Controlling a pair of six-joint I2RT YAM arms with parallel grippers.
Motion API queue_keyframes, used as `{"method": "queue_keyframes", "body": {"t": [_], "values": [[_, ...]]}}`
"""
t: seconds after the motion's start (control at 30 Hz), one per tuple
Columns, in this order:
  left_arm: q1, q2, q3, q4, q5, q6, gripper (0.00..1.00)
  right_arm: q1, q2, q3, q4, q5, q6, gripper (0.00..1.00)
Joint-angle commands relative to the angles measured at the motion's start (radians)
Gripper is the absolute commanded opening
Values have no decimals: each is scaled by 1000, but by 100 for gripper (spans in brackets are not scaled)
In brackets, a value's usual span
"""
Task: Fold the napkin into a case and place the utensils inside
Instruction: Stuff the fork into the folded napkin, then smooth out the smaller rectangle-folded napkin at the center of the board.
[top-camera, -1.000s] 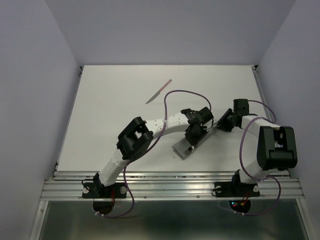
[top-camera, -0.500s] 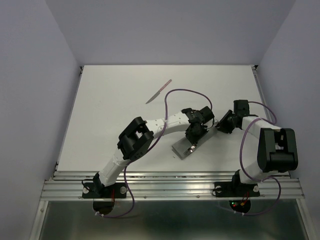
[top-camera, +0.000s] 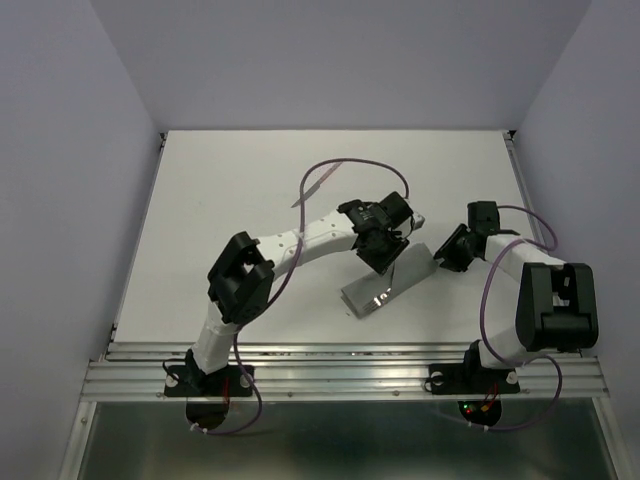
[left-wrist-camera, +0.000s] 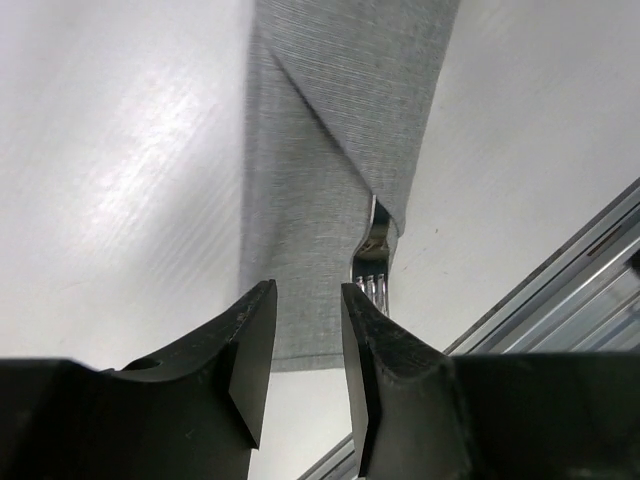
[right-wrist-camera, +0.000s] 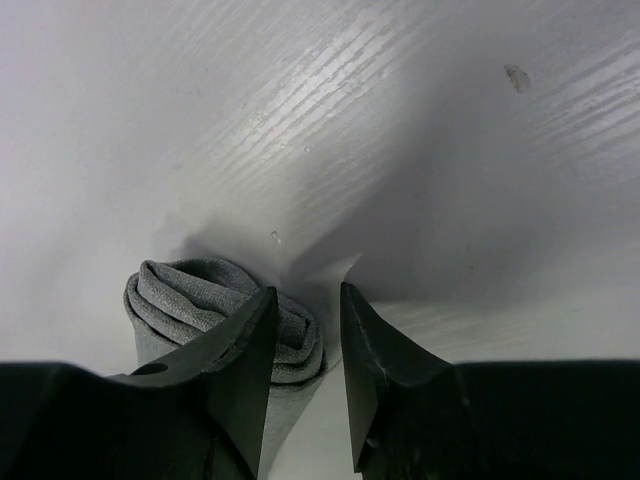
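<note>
The napkin lies folded as a narrow grey case (top-camera: 392, 280), running diagonally near the table's front. The fork's silver tines (top-camera: 378, 298) stick out of its near end; its handle is hidden inside. The left wrist view shows the case (left-wrist-camera: 340, 150) and tines (left-wrist-camera: 372, 285) below my left gripper (left-wrist-camera: 308, 330), which hovers over the case (top-camera: 385, 250), jaws a little apart and empty. My right gripper (top-camera: 447, 252) sits at the case's far end, jaws slightly apart and empty, the rolled cloth end (right-wrist-camera: 190, 300) just left of it (right-wrist-camera: 308, 300). Most of the knife shows, beyond the left arm.
A purple cable (top-camera: 325, 172) loops above the left arm over the knife's place. The metal rail (top-camera: 340, 365) runs along the table's near edge, close to the case's near end. Grey walls enclose the white table (top-camera: 220, 240) on three sides.
My left gripper has let go of the fork, risen and pulled back toward the far side. The fork stays in the case. My right gripper has shifted slightly toward the near side.
</note>
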Motion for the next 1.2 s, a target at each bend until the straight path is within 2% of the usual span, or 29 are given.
{"method": "queue_keyframes", "body": {"t": [0.0, 0.17, 0.27, 0.33, 0.47, 0.5, 0.57, 0.6, 0.7, 0.97, 1.07, 1.17], "values": [[59, -141, -38, 4, -29, -14, 44, -2, -44, 23, -64, 45, -27, 37], [129, -199, -136, 42, -29, -60, 43, -2, -145, 17, -133, 91, -51, 39], [183, -226, -218, 67, -8, -95, 38, -2, -248, -3, -184, 101, -70, 39], [192, -249, -289, 102, 11, -115, 33, -2, -311, -26, -233, 110, -76, 40], [192, -289, -411, 186, 87, -148, 16, 14, -466, -57, -308, 73, -87, 35], [192, -306, -449, 201, 122, -161, 8, 40, -519, -52, -321, 52, -68, 32], [192, -323, -480, 246, 152, -174, 0, 103, -549, -29, -344, 35, -39, 26], [191, -344, -495, 263, 173, -180, 0, 122, -561, -28, -359, 30, -28, 19], [189, -369, -543, 304, 215, -204, 0, 225, -570, -37, -371, 39, 21, 11], [188, -412, -546, 307, 138, -241, 0, 569, -463, -74, -321, 124, 182, 5], [186, -420, -557, 336, 189, -254, 0, 711, -379, -61, -292, 188, 244, 5], [174, -405, -587, 349, 233, -255, 0, 797, -320, -51, -265, 213, 286, 4]]}}
